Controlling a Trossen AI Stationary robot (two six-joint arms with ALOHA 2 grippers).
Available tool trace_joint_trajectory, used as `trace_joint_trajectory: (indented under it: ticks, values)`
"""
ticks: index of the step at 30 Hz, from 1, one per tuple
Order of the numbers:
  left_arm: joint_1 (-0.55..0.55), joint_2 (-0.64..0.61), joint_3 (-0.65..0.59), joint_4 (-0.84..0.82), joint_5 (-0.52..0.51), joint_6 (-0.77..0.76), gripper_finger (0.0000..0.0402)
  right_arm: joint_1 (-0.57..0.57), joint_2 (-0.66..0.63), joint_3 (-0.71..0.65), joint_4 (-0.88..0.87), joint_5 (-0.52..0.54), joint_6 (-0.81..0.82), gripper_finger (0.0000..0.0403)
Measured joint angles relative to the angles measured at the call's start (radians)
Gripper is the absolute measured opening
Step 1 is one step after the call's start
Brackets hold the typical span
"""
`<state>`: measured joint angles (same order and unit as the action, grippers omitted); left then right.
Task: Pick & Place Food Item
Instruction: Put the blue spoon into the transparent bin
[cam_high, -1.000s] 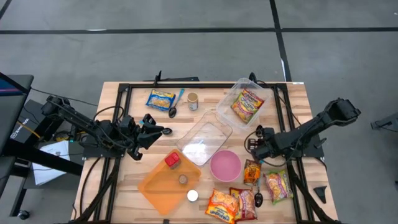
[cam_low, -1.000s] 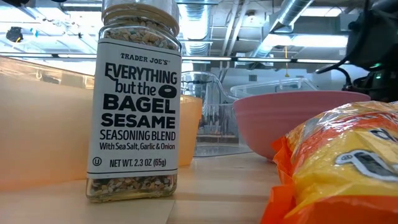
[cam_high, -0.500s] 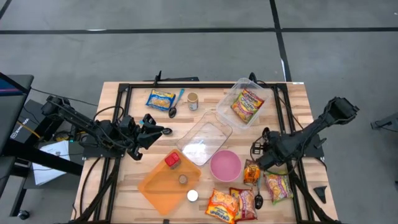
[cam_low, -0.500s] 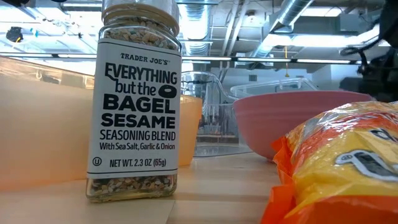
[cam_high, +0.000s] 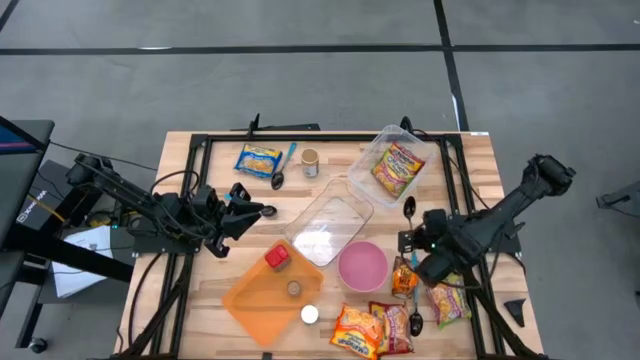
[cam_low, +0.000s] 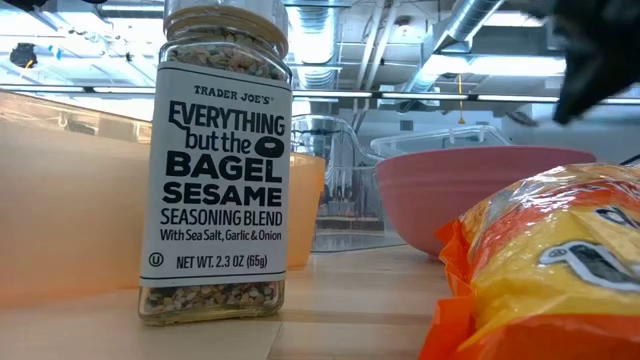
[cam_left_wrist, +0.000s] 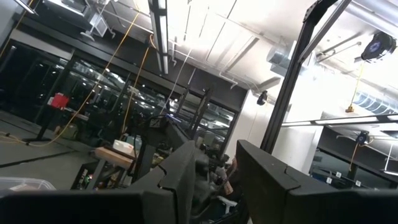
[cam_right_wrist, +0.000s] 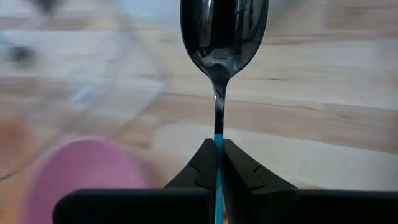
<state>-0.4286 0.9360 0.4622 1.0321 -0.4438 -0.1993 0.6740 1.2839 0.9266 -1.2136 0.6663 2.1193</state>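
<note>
My right gripper (cam_right_wrist: 218, 144) is shut on a spoon with a black bowl (cam_right_wrist: 222, 34) and a blue handle. It is at the table's right (cam_high: 411, 233), just right of the pink bowl (cam_high: 362, 265) and beside an orange food packet (cam_high: 404, 276). More food packets lie near the front edge (cam_high: 357, 328) and at the right (cam_high: 445, 298). One packet lies in the clear tub (cam_high: 397, 166). My left gripper (cam_high: 250, 208) waits at the table's left with its fingers (cam_left_wrist: 186, 180) a little apart and empty. My right gripper pinches the spoon's blue handle (cam_right_wrist: 218, 140) between its two fingers. The spoon runs on ahead of the fingers, in line with them, its bowl (cam_high: 409, 207) toward the table's far edge. It seems to be clear of the table top.
A clear glass dish (cam_high: 328, 222) lies mid-table. An orange tray (cam_high: 262, 295) holds a red item (cam_high: 277, 258). A seasoning jar (cam_low: 217, 160) stands near the front. A can (cam_high: 310, 162), a spoon (cam_high: 279, 178) and a packet (cam_high: 258, 158) lie at the far side. Another spoon (cam_high: 416, 320) lies at the front.
My right gripper has just shut on the spoon, has lifted it and has turned, so the spoon's bowl now points toward the far edge. In the low view the arm has swung up to the top right.
</note>
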Motion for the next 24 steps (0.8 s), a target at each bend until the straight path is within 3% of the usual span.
trace_joint_trajectory:
  ticks: [6, 9, 15, 18, 24]
  values:
    - [0.0, 0.0, 0.0, -0.003, 0.0, 0.0, 0.0112, 0.033, 0.0, 0.101, 0.117, 0.132, -0.197, 0.0]
    - [0.0, 0.0, 0.0, -0.003, 0.0, 0.0, 0.0112, 0.022, 0.0, 0.117, 0.272, 0.178, -0.428, 0.0]
    - [0.0, 0.0, 0.0, -0.003, 0.001, 0.0, 0.0112, -0.073, 0.0, 0.117, 0.574, 0.168, -0.942, 0.0]
    - [0.0, 0.0, 0.0, -0.003, 0.001, 0.0, 0.0112, -0.13, 0.0, 0.117, 0.727, 0.128, -1.218, 0.0]
    - [0.0, 0.0, 0.0, -0.003, 0.002, 0.0, 0.0112, -0.266, 0.0, 0.117, 0.94, -0.064, -1.663, 0.0]
